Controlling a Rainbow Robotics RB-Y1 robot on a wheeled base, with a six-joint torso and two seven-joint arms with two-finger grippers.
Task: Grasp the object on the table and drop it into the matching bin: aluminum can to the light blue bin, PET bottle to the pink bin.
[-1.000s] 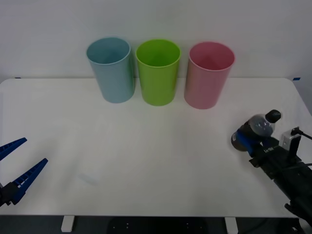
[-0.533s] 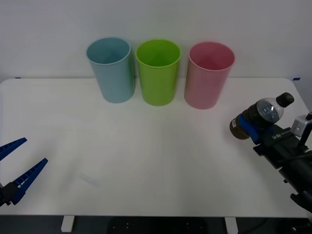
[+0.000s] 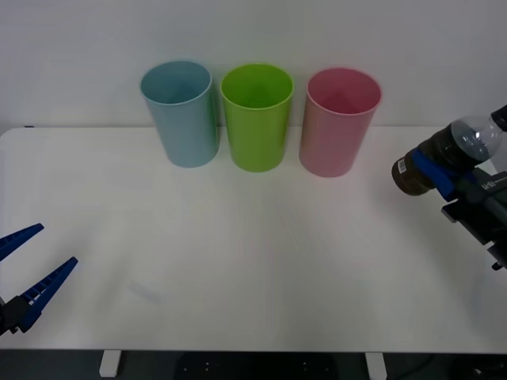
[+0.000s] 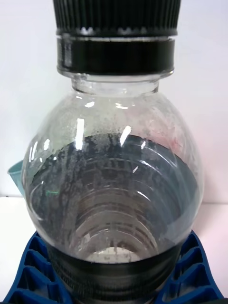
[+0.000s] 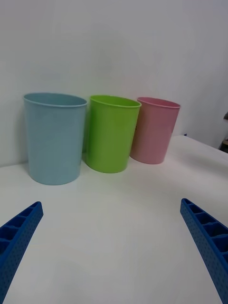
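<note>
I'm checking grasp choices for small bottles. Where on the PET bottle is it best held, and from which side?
Around the dark cylindrical body, as the right gripper does now: fingers clamp the PET bottle from its sides, leaving its rounded shoulders and cap free. The straight body probably gives ribbed fingers steadier contact.

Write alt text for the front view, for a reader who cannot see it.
The right gripper holds a small dark PET bottle tilted in the air at the right edge, right of the pink bin. The light blue bin, lime green bin and pink bin line the white table's far edge; the left gripper waits open, near left.
</note>
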